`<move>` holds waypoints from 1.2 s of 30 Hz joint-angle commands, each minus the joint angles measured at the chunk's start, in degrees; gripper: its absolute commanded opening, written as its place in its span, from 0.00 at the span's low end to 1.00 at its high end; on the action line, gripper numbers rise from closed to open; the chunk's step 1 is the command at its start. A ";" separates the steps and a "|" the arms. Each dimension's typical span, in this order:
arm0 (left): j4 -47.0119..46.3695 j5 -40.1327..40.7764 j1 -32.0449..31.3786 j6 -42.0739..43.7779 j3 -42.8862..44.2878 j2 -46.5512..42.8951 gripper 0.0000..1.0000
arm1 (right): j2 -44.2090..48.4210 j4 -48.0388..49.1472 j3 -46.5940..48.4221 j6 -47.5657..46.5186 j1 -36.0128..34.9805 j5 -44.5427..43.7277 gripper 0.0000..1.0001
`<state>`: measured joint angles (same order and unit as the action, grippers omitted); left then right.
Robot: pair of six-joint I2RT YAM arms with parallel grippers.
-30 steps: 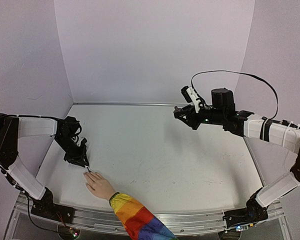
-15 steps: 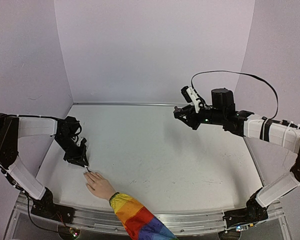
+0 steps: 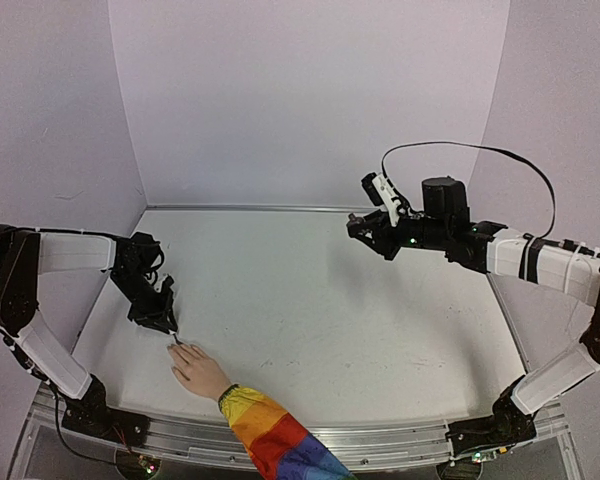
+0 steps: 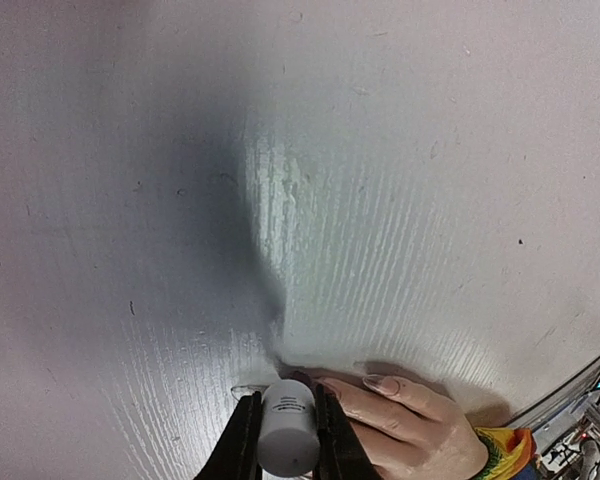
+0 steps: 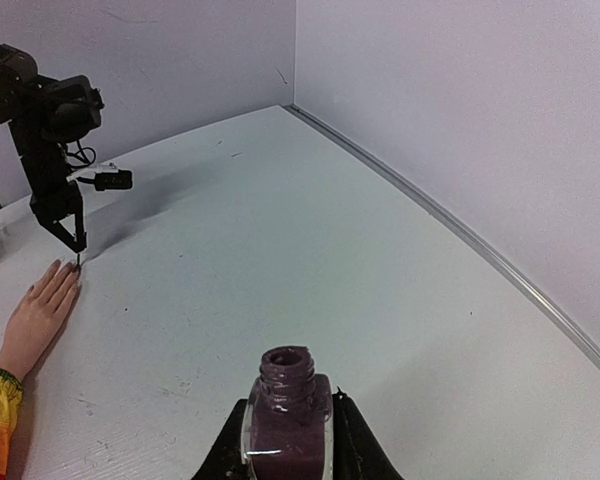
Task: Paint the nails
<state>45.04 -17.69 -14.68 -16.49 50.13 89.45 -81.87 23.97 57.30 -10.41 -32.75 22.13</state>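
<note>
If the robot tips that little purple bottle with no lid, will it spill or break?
It would probably spill: the small glass bottle of purple polish has an open neck, and its white cap is over in the left pincer. It looks smooth and glassy, so it might crack if dropped. The right pincer holds it upright, likely keeping it steady.

A white tabletop [image 3: 320, 300], faintly scuffed and scratched, fills the scene. Pale lavender walls [image 3: 310, 100] enclose it at 9, 12 and 3 o'clock, and a thin metal strip [image 3: 250, 208] runs along the 12 o'clock seam. An aluminium rail [image 3: 380, 445] edges the 6 o'clock side. The light is soft and even.
</note>
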 commanded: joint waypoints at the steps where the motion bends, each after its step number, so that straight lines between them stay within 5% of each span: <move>1: 0.04 1.21 0.43 0.58 2.86 0.16 0.00 | -0.12 2.14 2.39 0.81 0.32 1.47 0.00; 36: 2.19 -4.45 0.27 1.29 3.03 -2.18 0.00 | -0.06 2.22 2.20 0.83 0.32 2.44 0.00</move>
<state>46.59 -21.17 -14.57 -16.27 50.68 86.67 -82.59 23.97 57.30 -10.24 -32.71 23.31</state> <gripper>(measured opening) 0.148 0.218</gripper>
